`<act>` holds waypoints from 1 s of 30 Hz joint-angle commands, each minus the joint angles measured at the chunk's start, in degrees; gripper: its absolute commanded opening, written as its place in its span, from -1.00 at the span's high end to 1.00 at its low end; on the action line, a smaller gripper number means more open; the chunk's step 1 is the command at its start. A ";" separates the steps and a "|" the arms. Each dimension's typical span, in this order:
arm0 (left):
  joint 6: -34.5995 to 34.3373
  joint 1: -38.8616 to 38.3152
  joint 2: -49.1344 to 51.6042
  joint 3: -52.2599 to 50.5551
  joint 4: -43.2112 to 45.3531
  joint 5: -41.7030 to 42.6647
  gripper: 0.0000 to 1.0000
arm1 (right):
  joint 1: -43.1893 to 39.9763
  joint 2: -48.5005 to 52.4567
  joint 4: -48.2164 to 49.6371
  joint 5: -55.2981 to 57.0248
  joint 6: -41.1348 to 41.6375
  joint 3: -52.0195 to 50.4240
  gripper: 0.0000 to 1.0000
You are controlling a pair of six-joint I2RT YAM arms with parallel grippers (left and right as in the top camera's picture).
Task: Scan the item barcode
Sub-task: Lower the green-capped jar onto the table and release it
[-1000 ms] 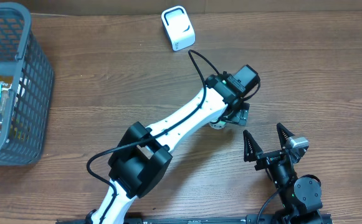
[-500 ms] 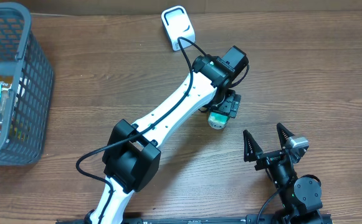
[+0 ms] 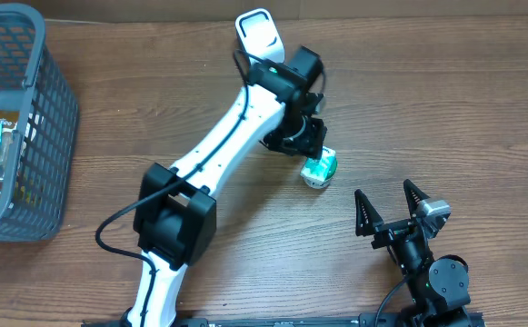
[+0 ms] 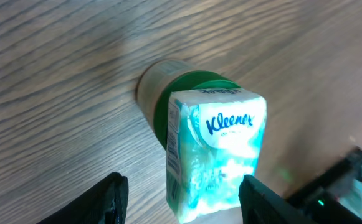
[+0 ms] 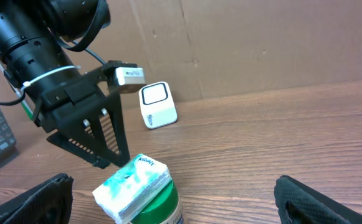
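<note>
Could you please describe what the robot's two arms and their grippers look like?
The left arm has white links, bulky black joints, a thin black cable looping alongside and a small green light near the wrist. The right arm is all black. The left gripper and right gripper both carry black triangular fingers tapering to points, with a silver-grey block behind the right one's.

At the left edge of the overhead frame, basket (image 3: 47,136) on the worktop (image 3: 445,100). At top centre, scanner (image 3: 257,36). Just right of centre, tissue pack (image 3: 319,169) atop a jar (image 4: 151,93), with the left tool (image 3: 302,143) just up and left of it. At lower right, well apart, right tool (image 3: 393,207).
</note>
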 commanded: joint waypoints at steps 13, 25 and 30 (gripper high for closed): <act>6.43 0.90 0.70 1.09 -2.16 6.16 0.05 | -0.22 -0.55 0.15 -0.02 0.02 -0.59 -1.00; 5.97 0.81 1.40 -2.99 -0.63 6.27 0.14 | -0.22 -0.55 0.15 -0.04 0.02 -0.59 -1.00; 5.99 0.74 1.40 -3.15 -0.39 6.34 0.07 | -0.22 -0.55 0.15 -0.04 0.02 -0.59 -1.00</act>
